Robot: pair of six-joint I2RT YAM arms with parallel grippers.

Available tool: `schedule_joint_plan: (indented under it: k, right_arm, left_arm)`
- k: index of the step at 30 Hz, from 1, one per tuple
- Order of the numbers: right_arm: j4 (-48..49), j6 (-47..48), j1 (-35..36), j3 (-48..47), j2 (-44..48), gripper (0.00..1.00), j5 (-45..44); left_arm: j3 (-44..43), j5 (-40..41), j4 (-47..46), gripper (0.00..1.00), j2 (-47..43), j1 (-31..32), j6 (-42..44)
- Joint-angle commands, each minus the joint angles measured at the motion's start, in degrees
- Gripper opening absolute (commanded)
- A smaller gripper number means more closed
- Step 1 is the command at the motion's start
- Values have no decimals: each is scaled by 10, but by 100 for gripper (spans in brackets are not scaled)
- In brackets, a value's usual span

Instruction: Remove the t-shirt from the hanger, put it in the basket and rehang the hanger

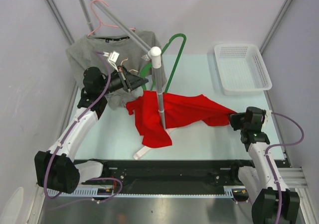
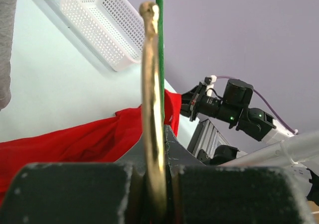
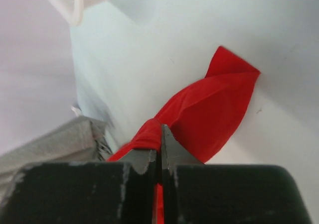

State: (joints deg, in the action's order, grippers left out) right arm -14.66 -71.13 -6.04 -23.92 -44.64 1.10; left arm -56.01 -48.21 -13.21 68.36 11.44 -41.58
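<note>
Pulling the cloth clear of the hanger is judged to be the step in hand. The red t-shirt (image 1: 184, 112) is spread on the table (image 1: 209, 79) around the foot of the white pole (image 1: 158, 77), one end drawn taut rightward. The green hanger (image 1: 175, 55) is raised above it, its gold hook (image 2: 152, 109) clamped between the left gripper (image 1: 138, 83) fingers. The right gripper (image 1: 232, 119) is pinched shut on a shirt fold. Releasing that fold is called for next, with the hanger held fast.
</note>
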Motion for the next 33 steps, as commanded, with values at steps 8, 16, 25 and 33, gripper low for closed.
schedule_joint_plan:
  k: [8, 16, 25, 33]
  right_arm:
    - [94, 339, 245, -212, -119, 4, -16]
    - [-71, 436, 278, -381, -208, 91, 100]
    - [-68, 406, 285, -424, -185, 100, 91]
    - [-39, 322, 363, -514, -249, 75, 0]
  left_arm:
    - [-9, -3, -52, 1, -11, -12, -11]
    - [-8, -6, -48, 0, -2, -9, -5]
    - [-15, -29, -45, 0, 23, 6, -9]
    - [-39, -47, -23, 0, 54, 61, -4]
